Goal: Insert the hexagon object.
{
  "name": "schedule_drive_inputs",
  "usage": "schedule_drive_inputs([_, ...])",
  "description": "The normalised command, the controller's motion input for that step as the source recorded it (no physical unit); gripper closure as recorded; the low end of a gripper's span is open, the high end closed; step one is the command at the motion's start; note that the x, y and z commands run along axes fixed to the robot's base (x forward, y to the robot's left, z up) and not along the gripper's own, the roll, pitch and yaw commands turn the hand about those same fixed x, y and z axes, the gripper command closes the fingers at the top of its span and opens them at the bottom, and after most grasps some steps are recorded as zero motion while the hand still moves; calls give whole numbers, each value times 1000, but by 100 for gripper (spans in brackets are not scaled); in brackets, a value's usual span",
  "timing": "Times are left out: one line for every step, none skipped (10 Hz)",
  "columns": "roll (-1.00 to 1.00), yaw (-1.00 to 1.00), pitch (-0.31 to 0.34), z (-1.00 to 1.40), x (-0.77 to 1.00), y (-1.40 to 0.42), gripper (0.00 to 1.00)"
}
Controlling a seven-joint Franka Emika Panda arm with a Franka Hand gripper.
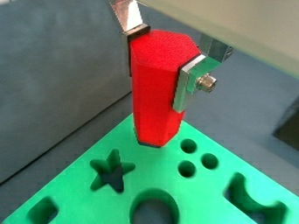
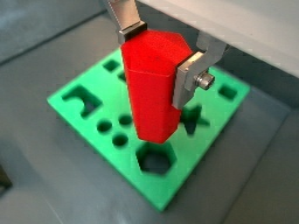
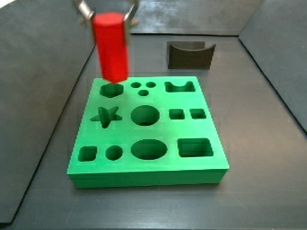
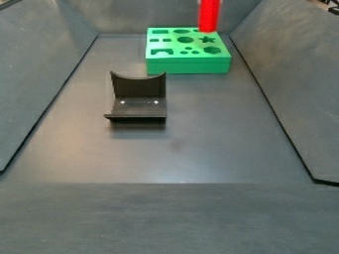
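Observation:
My gripper (image 1: pixel 163 54) is shut on the red hexagon object (image 1: pixel 155 96), holding it upright by its top end, with a silver finger on each of two opposite sides. It shows the same way in another wrist view (image 2: pixel 152 96). The peg hangs above the green board (image 3: pixel 144 175), its lower end just over the six-sided hole (image 3: pixel 111 90) at the board's far left corner. In a wrist view that hole (image 2: pixel 155 160) lies a little beyond the peg's lower end. In a side view the peg (image 4: pixel 209 14) stands over the board (image 4: pixel 185 62).
The board has several other cut-outs: a star (image 3: pixel 106 115), circles, squares and an arch. A dark fixture with a curved notch (image 3: pixel 189 56) stands on the floor behind the board, and shows nearer in a side view (image 4: pixel 137 97). Grey walls enclose the floor.

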Motion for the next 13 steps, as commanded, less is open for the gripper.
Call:
schedule_drive_inputs([194, 6, -143, -554, -357, 174, 100])
schedule_drive_inputs([43, 0, -116, -491, -229, 94, 100])
schedule_drive_inputs([0, 0, -23, -377, 0, 63, 100])
schedule_drive_inputs([0, 0, -27, -389, -6, 69, 100])
schedule_drive_inputs([6, 3, 0, -443, 63, 3, 100])
schedule_drive_inputs([46, 29, 0, -500, 237, 0, 100])
schedule_drive_inputs([34, 20, 0, -569, 266, 0, 100])
schedule_drive_inputs([71, 63, 0, -631, 237, 0, 100])
schedule_drive_inputs([180, 177, -7, -640, 31, 20, 100])
schedule_drive_inputs([197, 211, -143, -806, -109, 14, 100])
schedule_drive_inputs([189, 217, -160, -823, -234, 0, 100])
schedule_drive_inputs([110, 157, -154, -926, -277, 0, 100])
schedule_drive_inputs([47, 129, -129, -1000, -166, -3, 100])
